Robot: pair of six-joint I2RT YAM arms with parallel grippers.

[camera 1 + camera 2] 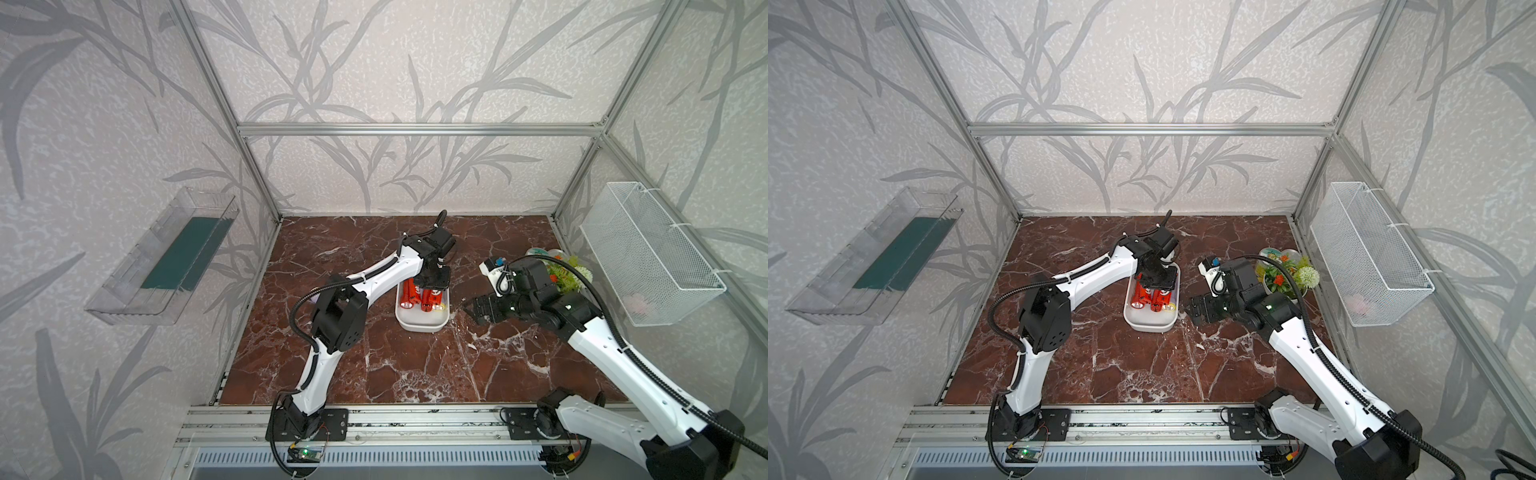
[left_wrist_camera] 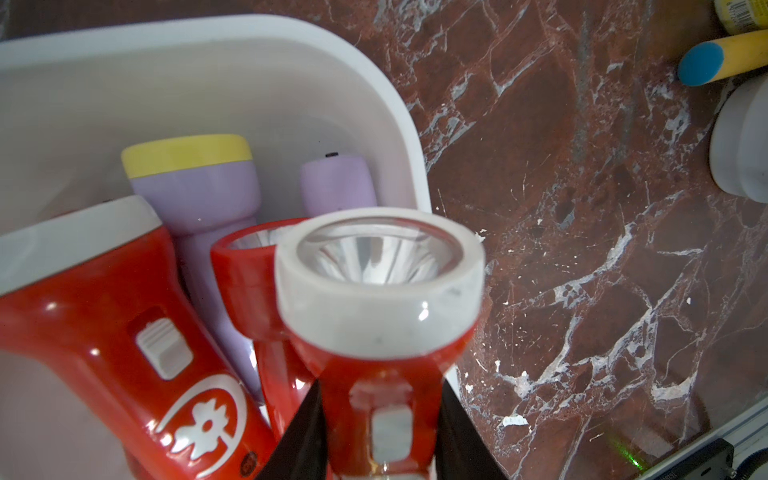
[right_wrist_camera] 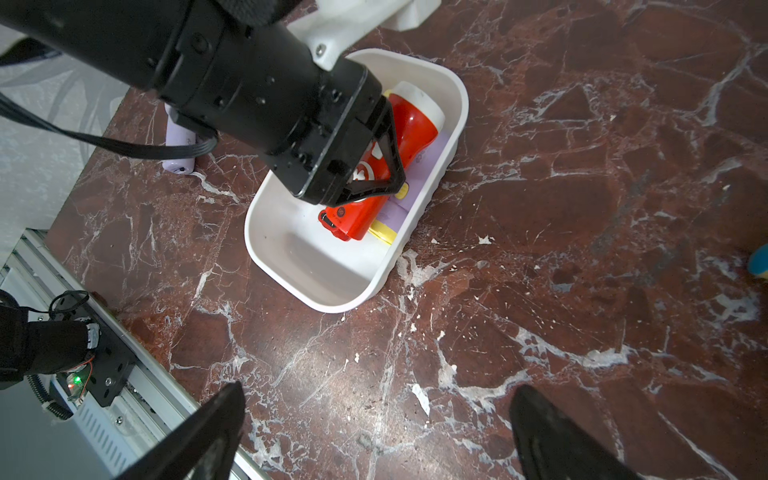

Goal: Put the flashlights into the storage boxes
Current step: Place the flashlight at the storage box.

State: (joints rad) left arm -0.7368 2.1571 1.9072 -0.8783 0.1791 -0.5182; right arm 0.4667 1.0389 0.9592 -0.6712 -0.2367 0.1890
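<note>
The white storage box (image 1: 422, 326) (image 1: 1150, 326) sits mid-table with several flashlights lying in it. In the left wrist view my left gripper (image 2: 382, 440) is shut on the neck of a red flashlight (image 2: 380, 291), white lens ring forward, over the box's right side (image 2: 374, 83). Below it lie two more red flashlights (image 2: 104, 332) and two lavender ones (image 2: 195, 187). In both top views the left gripper (image 1: 434, 286) (image 1: 1158, 286) points down into the box. A lavender flashlight (image 3: 178, 141) lies on the table left of the box, partly behind the left arm. My right gripper (image 3: 374, 424) (image 1: 471, 309) hovers open and empty just right of the box.
A flower pot (image 1: 565, 274) stands at the right behind the right arm. A white wire basket (image 1: 648, 253) hangs on the right wall and a clear tray (image 1: 166, 257) on the left wall. A yellow stick with a blue tip (image 2: 723, 58) lies near the pot.
</note>
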